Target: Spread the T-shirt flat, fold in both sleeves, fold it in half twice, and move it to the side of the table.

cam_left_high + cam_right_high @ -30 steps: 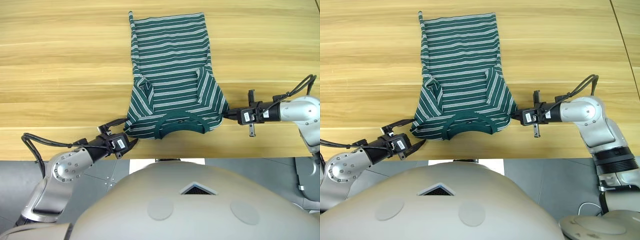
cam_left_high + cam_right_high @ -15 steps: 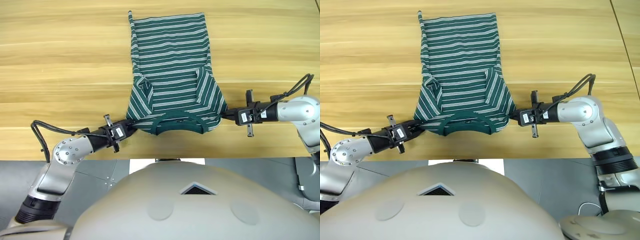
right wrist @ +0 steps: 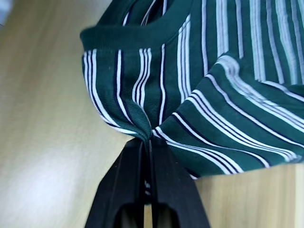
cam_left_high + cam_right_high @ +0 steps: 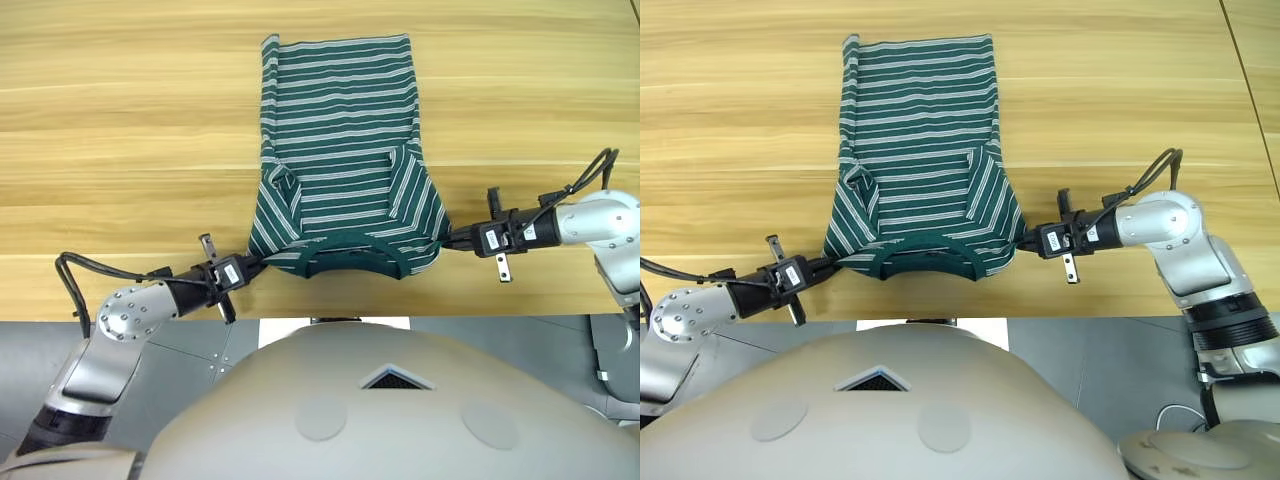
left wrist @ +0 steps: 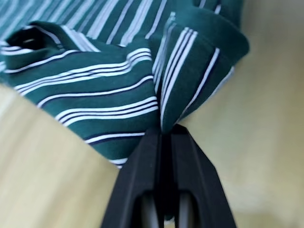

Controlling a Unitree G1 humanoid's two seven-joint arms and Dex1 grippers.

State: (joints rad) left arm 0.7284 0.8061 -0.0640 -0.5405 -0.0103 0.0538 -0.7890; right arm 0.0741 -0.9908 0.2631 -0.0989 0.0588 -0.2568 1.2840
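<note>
A green T-shirt (image 4: 340,130) with thin white stripes lies on the pale wooden desk (image 4: 120,120), its hem toward the far edge and its collar (image 4: 350,243) near the front edge. Both sleeves are folded inward over the body, the left sleeve (image 4: 285,195) bunched and the right sleeve (image 4: 408,180) lying flatter. The left claw (image 4: 256,264) meets the shirt at its near left shoulder corner, fingers drawn together on the cloth. The right claw (image 4: 450,238) does likewise at the near right shoulder corner. The collar edge runs between the two claws.
</note>
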